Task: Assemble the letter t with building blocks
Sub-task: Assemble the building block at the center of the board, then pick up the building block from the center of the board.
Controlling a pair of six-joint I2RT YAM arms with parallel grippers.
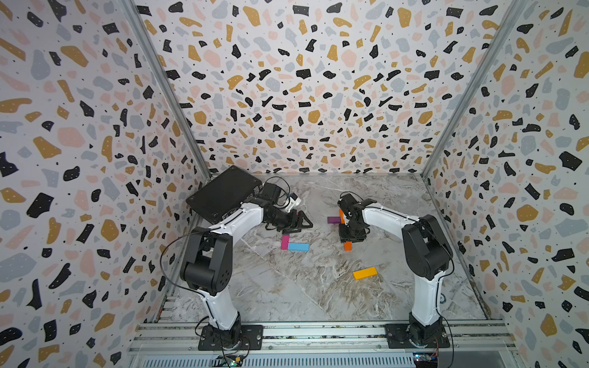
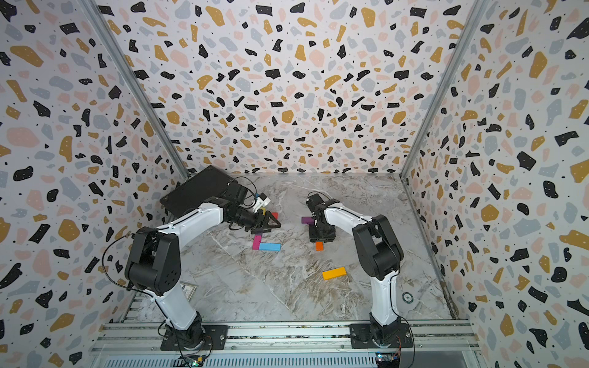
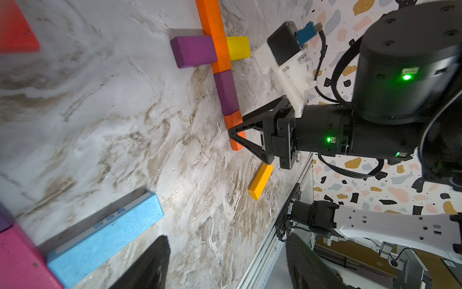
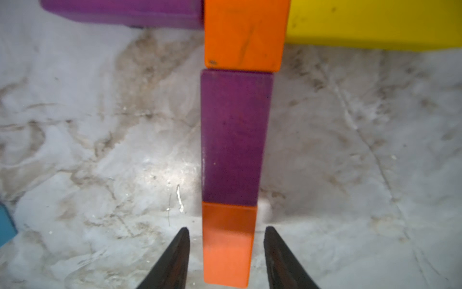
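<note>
From above, in both top views: noted right gripper [image 1: 350, 237] low over the letter near mid-table, hiding most of it. Made out only purple crossbar block [image 1: 333, 220] and, toward the bases, the end of short orange block [image 1: 347, 246]. Noted left gripper [image 1: 304, 221] apart from the letter, near pink block [image 1: 285, 242] and blue block [image 1: 298, 247]. Logged amber block [image 1: 365, 273] loose, nearer the bases.

Via left wrist: saw stem laid flat, end to end: long orange block [image 3: 215, 37], purple stem block [image 3: 227, 92], short orange block. Read its long axis as square to the crossbar, purple on one side and yellow block [image 3: 238, 47] on the other. Found own jaws spread wide, nothing between.

Via right wrist: found jaws straddling short orange block with a gap each side, not gripping. Read its long axis as in line with the stem, end butted against purple. Judged light, rigid, smooth-painted, likely to skid if nudged. Would pinch across the narrow width, mid-length.
</note>
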